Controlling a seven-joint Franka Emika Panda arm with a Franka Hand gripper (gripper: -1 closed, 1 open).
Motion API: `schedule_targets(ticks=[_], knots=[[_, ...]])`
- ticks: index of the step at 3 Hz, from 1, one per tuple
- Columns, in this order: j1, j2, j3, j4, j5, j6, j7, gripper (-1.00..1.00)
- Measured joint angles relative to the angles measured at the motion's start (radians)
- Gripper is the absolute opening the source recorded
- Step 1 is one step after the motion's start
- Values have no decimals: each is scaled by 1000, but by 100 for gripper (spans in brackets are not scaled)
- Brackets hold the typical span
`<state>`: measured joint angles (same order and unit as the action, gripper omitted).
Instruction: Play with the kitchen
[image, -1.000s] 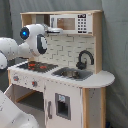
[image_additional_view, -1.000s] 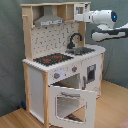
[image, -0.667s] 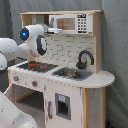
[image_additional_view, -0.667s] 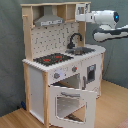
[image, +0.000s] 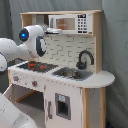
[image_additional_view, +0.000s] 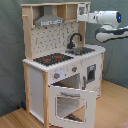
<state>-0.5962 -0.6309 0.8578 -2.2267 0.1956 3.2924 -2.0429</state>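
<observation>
While the kitchen (image_additional_view: 60, 65) stands with its oven door (image_additional_view: 70, 102) open, we reach the top shelf — jaws unreadable, task seemingly midway.

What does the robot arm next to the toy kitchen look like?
The arm has smooth, rounded white shells with dark bands at the joints. A round blue light glows on one joint, also visible in the second exterior view. No loose cables are visible.
</observation>
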Motion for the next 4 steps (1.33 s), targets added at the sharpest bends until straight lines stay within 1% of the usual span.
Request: schedule_targets(ticks=[1,2,3,4], knots=[[4,-1,0,-1,0,0,0,100],[65,-31,-21,-30,0,0,-6,100],[86,-78,-99,-57,0,0,-28,100],[87,-172,-128,-94,8,0,0,100]])
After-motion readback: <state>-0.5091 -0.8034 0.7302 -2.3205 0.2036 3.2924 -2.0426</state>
